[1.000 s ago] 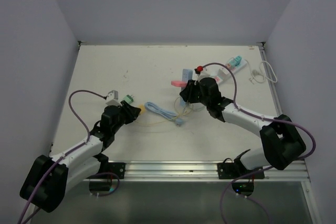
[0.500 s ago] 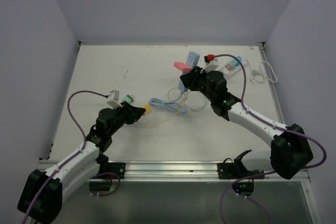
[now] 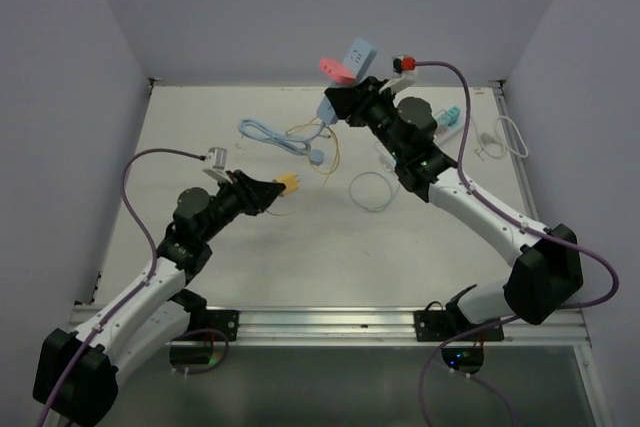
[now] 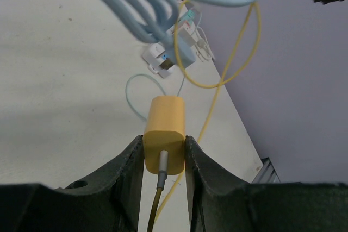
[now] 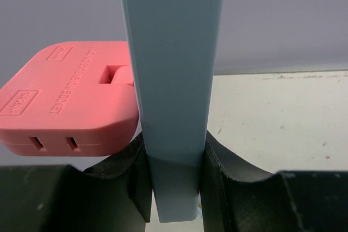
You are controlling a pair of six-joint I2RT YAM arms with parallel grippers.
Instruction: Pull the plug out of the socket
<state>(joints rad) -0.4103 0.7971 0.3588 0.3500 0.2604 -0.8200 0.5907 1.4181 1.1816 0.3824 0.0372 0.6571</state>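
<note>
**A:** On your left, the left gripper (image 3: 270, 190) is clamped on the yellow plug (image 4: 164, 134), held above the table (image 3: 200, 127), its fingers (image 4: 126, 169) pressed to both flanks and a thin lead running out of the plug's near end.

**B:** And what crowds you there?

**A:** The pale blue cable bundle (image 3: 262, 134) hangs over the middle of the table, and a yellow cord (image 4: 235, 52) loops down beside it; in your left wrist view both cross above the plug.

**B:** Further right?

**A:** A loose ring of thin cable (image 3: 373, 190) lies flat on the table, just below your right arm. The right gripper (image 3: 340, 107) is closed tight on the blue socket strip (image 5: 171, 69), lifted high toward the back wall, with the pink adapter (image 5: 68, 99) sitting against the strip's left face.

**B:** Is the plug off?

**A:** Plug and strip are well apart, one in each hand.

**B:** Far right?

**A:** A white power strip (image 3: 450, 125) with teal parts lies near the back corner, and a white coiled cable (image 3: 508, 137) rests beside it at the table edge.
</note>
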